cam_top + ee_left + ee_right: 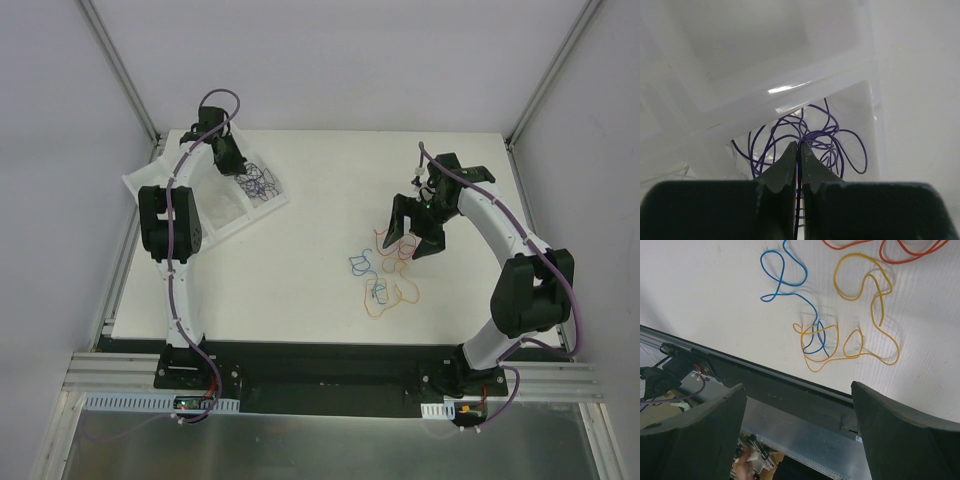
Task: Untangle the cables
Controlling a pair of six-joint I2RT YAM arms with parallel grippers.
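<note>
On table (300, 300) ctr: cables (384, 272) thin, curly; blue w/ orange loops crossing

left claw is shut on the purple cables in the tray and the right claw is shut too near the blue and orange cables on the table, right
Not quite. The right claw is open, jaws wide apart, as the right wrist view shows. The left claw is indeed shut on the purple cables in the tray.
</note>
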